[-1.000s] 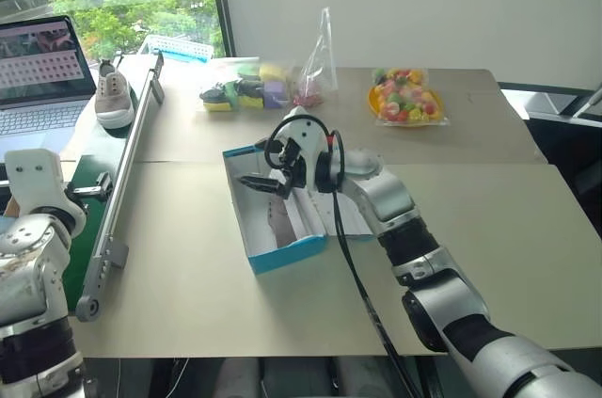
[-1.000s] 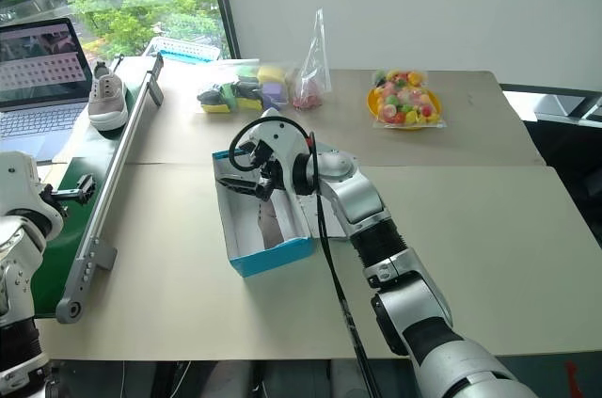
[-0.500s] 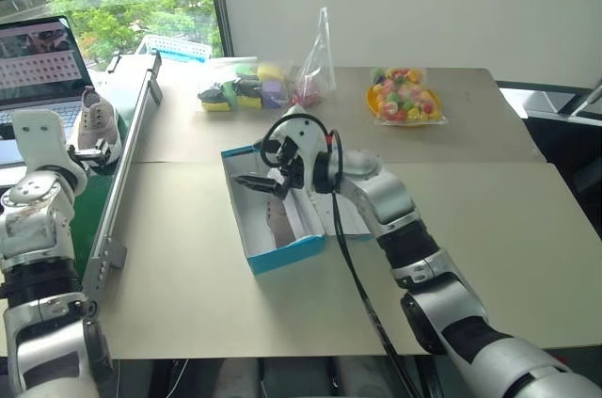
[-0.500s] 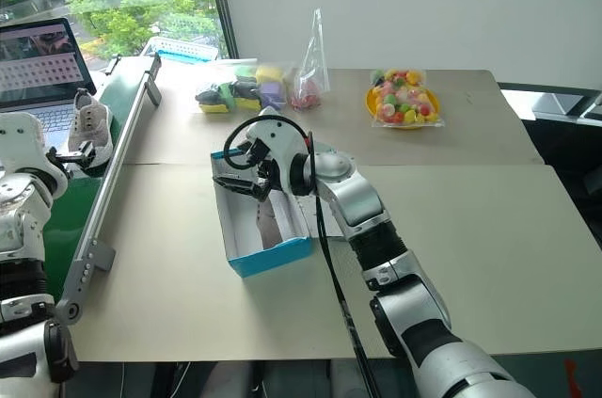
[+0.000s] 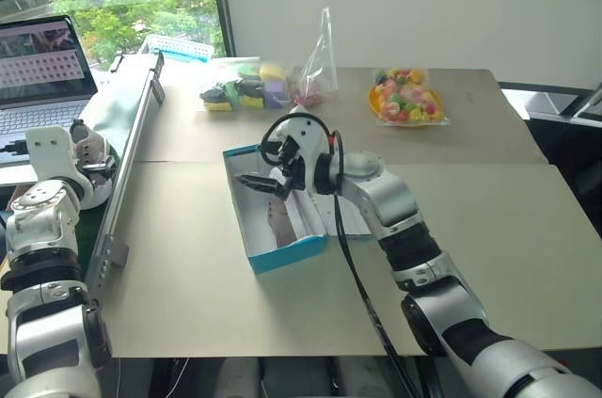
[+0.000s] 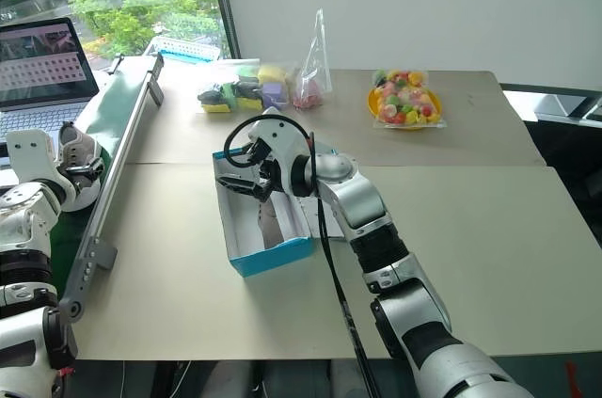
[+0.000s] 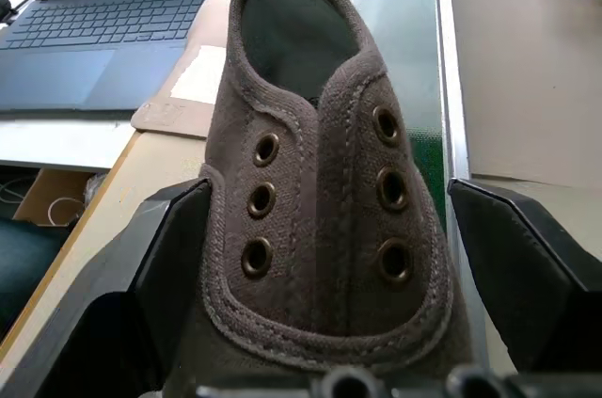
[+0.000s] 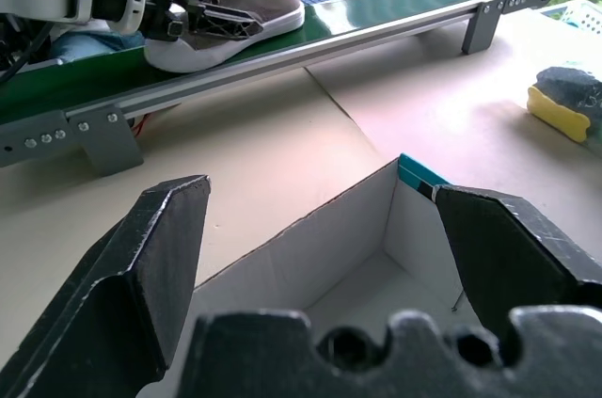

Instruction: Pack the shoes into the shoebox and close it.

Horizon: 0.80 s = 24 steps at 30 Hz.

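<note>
Shoes: one grey-beige sneaker [image 7: 315,182] on the green conveyor belt [image 5: 127,102] along the surface's left edge, sole down, long axis running along the belt, heel away from the left gripper [image 7: 329,257], toe toward it. Second shoe [image 5: 279,220], partly seen, lies inside the shoebox, long axis along the box's length.

Shoebox [image 5: 282,252]: bright blue outside, white inside, open, on the tan surface [image 5: 489,219] near its middle, long axis slanting from the far left toward the near right; lid folded out on its right side, under the right arm.

Left gripper: black fingers [image 7: 165,257] set either side of the sneaker's laced front, one just beside each flank; firm contact cannot be told.

Right gripper [image 8: 320,266]: jaws spread wide, nothing between them, hovering over the shoebox's far end, pointing toward the conveyor.

Other items: laptop [image 5: 42,78], open, beyond the surface's left edge; white slatted basket [image 5: 179,45] at the far left corner; bagged sponges [image 5: 240,87] and a clear bag [image 5: 318,64] along the far edge; yellow dish of coloured sweets [image 5: 406,97], wrapped, farther right.
</note>
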Tool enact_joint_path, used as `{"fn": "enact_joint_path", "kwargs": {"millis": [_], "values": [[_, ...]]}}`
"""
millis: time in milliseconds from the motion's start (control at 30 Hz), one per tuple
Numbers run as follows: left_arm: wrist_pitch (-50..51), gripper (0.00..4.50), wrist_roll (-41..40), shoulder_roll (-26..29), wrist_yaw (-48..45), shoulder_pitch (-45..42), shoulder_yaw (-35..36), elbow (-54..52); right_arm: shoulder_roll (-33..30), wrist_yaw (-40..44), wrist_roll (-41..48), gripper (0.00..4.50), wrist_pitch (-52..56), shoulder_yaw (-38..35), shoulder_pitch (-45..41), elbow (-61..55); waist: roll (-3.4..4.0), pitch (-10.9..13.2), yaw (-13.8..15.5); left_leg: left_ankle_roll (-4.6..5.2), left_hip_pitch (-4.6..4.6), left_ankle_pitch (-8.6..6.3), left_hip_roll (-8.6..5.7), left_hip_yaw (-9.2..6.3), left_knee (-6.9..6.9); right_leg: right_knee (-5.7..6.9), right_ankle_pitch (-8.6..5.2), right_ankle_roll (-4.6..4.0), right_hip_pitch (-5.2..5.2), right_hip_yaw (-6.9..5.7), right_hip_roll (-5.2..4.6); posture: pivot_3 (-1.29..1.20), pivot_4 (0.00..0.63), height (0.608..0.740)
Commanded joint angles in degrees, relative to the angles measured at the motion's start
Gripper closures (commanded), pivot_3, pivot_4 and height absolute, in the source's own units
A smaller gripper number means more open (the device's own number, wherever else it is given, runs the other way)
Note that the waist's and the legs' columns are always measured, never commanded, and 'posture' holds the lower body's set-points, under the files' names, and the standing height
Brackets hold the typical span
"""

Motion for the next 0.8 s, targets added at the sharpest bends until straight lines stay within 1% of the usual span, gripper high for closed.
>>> {"fn": "enact_joint_path", "kwargs": {"millis": [33,133,167,300,333,467,533,667,800], "values": [[1.3,1.89,-2.4,-0.9,-0.2,1.2,1.6,-3.6,-0.3,-0.2,1.1,0.0,0.1,-1.3,-0.6,-2.8,0.0,0.0,0.2,-0.01,0.0,0.0,0.0,-0.01,0.01,0.01,0.0,0.0,0.02,-0.01,0.0,0.0,0.15,0.74],[1.9,2.85,-3.7,-1.7,0.5,1.7,2.8,-6.4,-0.3,-0.2,0.9,0.0,0.2,-1.2,-0.5,-2.7,-0.01,0.0,0.2,-0.01,0.01,0.01,0.0,-0.01,0.06,0.0,0.0,0.0,0.04,-0.02,-0.01,0.0,0.15,0.74],[2.1,3.03,-4.3,-2.0,0.8,1.8,3.1,-7.4,-0.3,-0.2,0.9,0.0,0.2,-1.1,-0.5,-2.6,-0.01,0.0,0.2,-0.01,0.01,0.01,0.0,-0.01,0.06,0.01,0.0,0.0,0.04,-0.02,0.0,0.0,0.15,0.74],[2.8,4.37,-5.3,-2.6,1.7,1.9,3.9,-10.9,-0.4,-0.2,0.7,0.0,0.2,-0.8,-0.5,-2.6,-0.03,0.0,0.2,-0.01,-0.01,0.01,0.0,-0.03,0.05,0.01,0.0,0.0,0.03,-0.03,0.0,0.0,0.15,0.74],[2.9,4.45,-6.0,-2.8,1.7,1.6,4.2,-12.0,-0.4,-0.2,0.7,0.0,0.3,-0.8,-0.6,-2.5,-0.04,0.0,0.2,-0.01,-0.03,0.01,0.0,-0.03,0.06,0.0,0.0,0.0,0.03,-0.03,-0.01,0.0,0.15,0.74],[3.7,4.45,-7.7,-3.3,2.1,0.7,4.1,-17.8,0.0,-0.6,1.4,0.0,1.0,-1.6,-0.8,-2.5,-0.05,0.0,0.0,-0.01,-0.07,0.01,0.01,-0.03,0.05,0.0,0.0,0.0,0.0,-0.03,-0.01,0.0,0.15,0.74],[4.3,4.45,-9.3,-4.3,2.4,0.2,3.8,-22.3,1.1,-1.7,3.5,0.0,2.8,-3.9,-1.2,-2.8,-0.05,0.0,0.0,-0.01,-0.09,0.01,0.01,-0.04,0.05,0.0,0.0,0.0,-0.02,-0.03,-0.01,0.0,0.15,0.74],[6.1,4.45,-10.9,-6.7,2.4,0.7,1.0,-31.8,4.5,-7.3,10.3,0.0,8.4,-12.7,-3.8,-1.9,-0.06,0.0,0.0,-0.01,-0.12,0.01,0.02,-0.05,0.05,0.01,0.0,0.0,-0.02,-0.03,-0.02,0.0,0.15,0.74],[12.5,4.45,-14.5,-14.1,3.3,3.2,-6.6,-46.4,8.0,-20.7,19.8,0.0,12.1,-28.7,-8.3,5.3,-0.06,0.0,0.5,-0.02,-0.14,0.01,-0.01,-0.05,0.05,0.03,0.01,0.0,0.01,-0.03,-0.06,0.0,0.15,0.74]]}}
